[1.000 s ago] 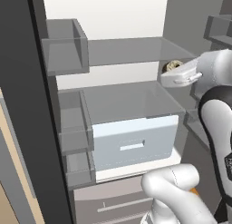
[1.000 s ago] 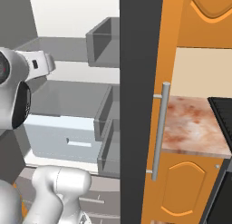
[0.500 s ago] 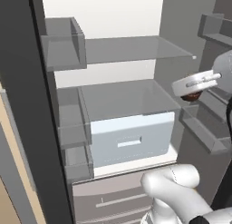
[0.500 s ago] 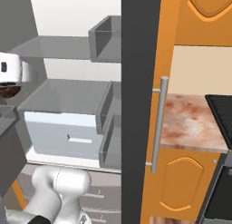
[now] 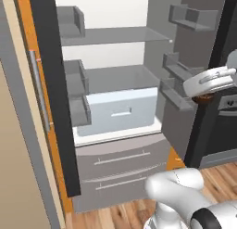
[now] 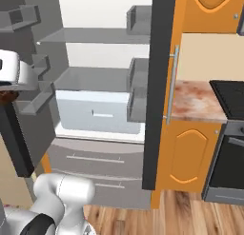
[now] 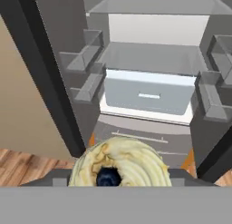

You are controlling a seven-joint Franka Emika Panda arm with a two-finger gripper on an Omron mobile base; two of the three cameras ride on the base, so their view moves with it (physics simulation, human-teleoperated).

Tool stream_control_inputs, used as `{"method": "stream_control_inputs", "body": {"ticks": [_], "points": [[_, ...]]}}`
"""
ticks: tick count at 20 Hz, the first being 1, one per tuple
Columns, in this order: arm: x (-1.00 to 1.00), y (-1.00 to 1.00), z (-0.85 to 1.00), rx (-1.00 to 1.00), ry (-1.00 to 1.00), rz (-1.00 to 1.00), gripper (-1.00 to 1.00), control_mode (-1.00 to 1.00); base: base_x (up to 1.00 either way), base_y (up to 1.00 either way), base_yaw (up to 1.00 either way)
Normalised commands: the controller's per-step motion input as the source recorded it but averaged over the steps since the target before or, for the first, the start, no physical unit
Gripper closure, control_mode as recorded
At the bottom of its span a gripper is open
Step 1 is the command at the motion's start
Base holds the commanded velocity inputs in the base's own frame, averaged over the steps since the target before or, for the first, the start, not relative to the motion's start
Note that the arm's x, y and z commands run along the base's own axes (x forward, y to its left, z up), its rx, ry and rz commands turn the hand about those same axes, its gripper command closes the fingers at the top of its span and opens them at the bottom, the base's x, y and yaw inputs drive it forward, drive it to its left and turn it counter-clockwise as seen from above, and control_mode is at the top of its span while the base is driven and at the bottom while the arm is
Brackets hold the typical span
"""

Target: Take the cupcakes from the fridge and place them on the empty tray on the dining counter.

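Observation:
My gripper (image 5: 202, 98) is shut on a dark brown cupcake (image 7: 121, 160) with a swirled cream top and a dark berry in its middle. The cupcake sits low in the hand view. It also shows as a brown lump (image 6: 6, 96) under the white hand. The hand hangs outside the fridge (image 5: 113, 35), in front of its right door (image 5: 185, 84). Both fridge doors stand open, showing grey shelves and a white drawer (image 7: 147, 97). The empty tray and the dining counter are out of view.
The fridge's left door (image 5: 51, 84) juts toward me, with shelf bins on its inside. Grey freezer drawers (image 5: 122, 170) lie below. To the fridge's right are an orange cabinet (image 6: 188, 153), a marbled worktop (image 6: 195, 103) and a black stove (image 6: 231, 93). Wood floor (image 6: 181, 217) lies in front.
The hand has drawn back out of the fridge with the cupcake, from the shelf to in front of the right door. The whole picture has shifted, so the base has backed away.

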Motion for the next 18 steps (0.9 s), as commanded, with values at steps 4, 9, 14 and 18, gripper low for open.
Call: {"method": "stream_control_inputs", "body": {"ticks": [4, 9, 14, 18], "points": [[0.00, 0.00, 0.00, 0.00, 0.00, 0.00, 1.00, 1.00, -0.95, 1.00, 0.21], [0.00, 0.00, 0.00, 0.00, 0.00, 0.00, 1.00, 1.00, -0.46, 0.66, 0.52], [0.00, 0.00, 0.00, 0.00, 0.00, 0.00, 1.00, 1.00, -0.16, 0.35, 0.73], [0.00, 0.00, 0.00, 0.00, 0.00, 0.00, 1.00, 1.00, 0.00, 0.00, 1.00]]}}
